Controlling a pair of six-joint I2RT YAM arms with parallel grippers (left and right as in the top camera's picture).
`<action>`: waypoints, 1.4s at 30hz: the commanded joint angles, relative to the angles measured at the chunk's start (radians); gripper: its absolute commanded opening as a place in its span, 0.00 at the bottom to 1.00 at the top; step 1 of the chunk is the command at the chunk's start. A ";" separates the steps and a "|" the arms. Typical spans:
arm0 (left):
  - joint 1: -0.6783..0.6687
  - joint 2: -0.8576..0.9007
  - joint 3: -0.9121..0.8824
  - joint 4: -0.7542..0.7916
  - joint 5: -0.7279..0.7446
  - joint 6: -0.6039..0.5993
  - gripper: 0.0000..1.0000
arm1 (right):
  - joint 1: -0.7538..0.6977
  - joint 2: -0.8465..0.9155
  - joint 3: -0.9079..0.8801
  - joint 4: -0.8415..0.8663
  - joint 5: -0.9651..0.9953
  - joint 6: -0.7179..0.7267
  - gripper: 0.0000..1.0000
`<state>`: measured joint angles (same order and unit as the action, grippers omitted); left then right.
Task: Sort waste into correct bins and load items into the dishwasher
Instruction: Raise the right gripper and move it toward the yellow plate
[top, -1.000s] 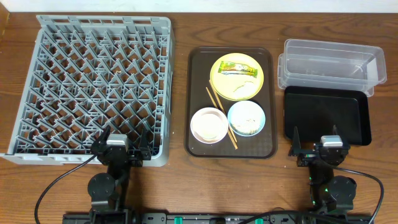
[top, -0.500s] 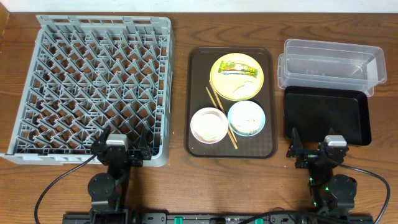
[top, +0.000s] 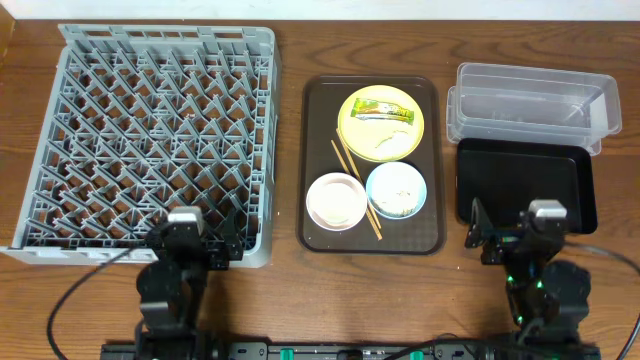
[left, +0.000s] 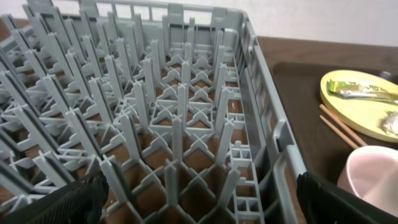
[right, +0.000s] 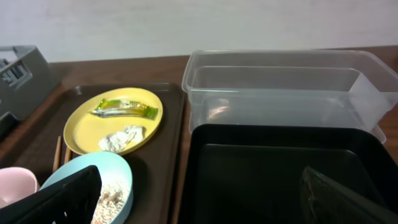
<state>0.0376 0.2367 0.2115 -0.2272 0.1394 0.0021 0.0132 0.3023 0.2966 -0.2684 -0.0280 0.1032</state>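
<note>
Left claw (top: 198, 233) and right claw (top: 510, 236) stand spread, empty. The wrapper (top: 382, 109) looks light, crinkly, probably slippery — best pinched at a raised fold.

A lab bench staged as a kitchen: wooden table (top: 289, 150), bare wall (right: 186, 25), dish rack (top: 150, 130).

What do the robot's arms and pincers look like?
Both arms are black with rounded joints and a pale grey block on top. The left gripper and right gripper have thin black fingers. Black cables trail from each; green lights glow on the right arm.
</note>
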 joint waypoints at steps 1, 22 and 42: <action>-0.004 0.119 0.113 -0.025 -0.001 -0.008 0.99 | -0.013 0.108 0.090 -0.016 -0.011 0.014 0.99; -0.004 0.524 0.454 -0.307 0.010 -0.008 0.99 | -0.013 0.369 0.310 -0.154 -0.213 -0.246 0.99; -0.004 0.524 0.454 -0.311 0.010 -0.035 0.99 | -0.013 0.431 0.345 -0.141 -0.213 -0.174 0.99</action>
<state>0.0376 0.7650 0.6399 -0.5354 0.1444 -0.0101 0.0132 0.7059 0.5961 -0.4049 -0.2325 -0.0982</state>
